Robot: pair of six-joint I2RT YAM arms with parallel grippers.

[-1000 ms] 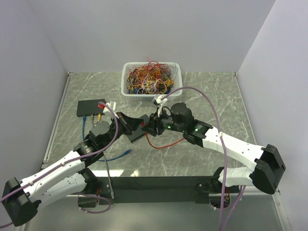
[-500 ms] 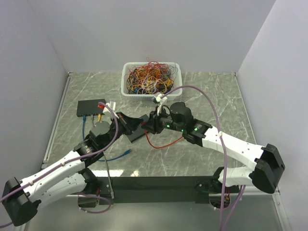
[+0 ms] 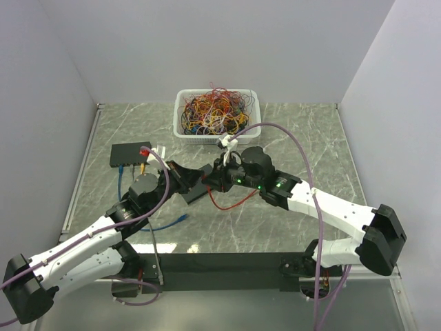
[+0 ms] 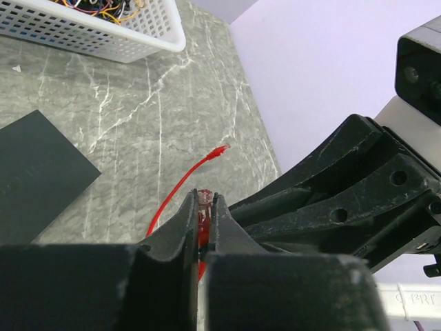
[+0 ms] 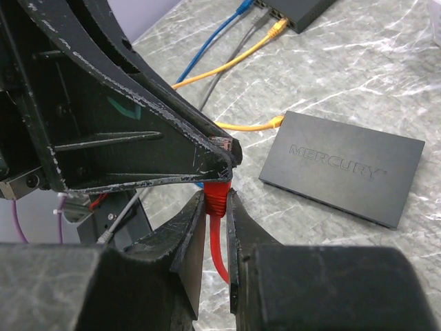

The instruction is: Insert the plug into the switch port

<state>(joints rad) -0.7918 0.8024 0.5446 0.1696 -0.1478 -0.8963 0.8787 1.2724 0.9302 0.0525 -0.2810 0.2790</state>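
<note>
Both clamp red plug [image 4: 204, 217]: left gripper [image 4: 202, 200], right gripper [image 5: 216, 198] | MERCURY on switch [image 5: 342, 176]: right wrist only

The plug [image 5: 216, 190], with a red boot on a red cable [image 5: 219, 245], is being held in the air. The left gripper [image 4: 204, 202] is pinching its tip and the right gripper [image 5: 216, 207] is clamping the boot. The cable is trailing downward. The switch [image 5: 342, 167], a flat black box marked MERCURY, is lying on the table well below them, with its ports facing out of sight.
</note>
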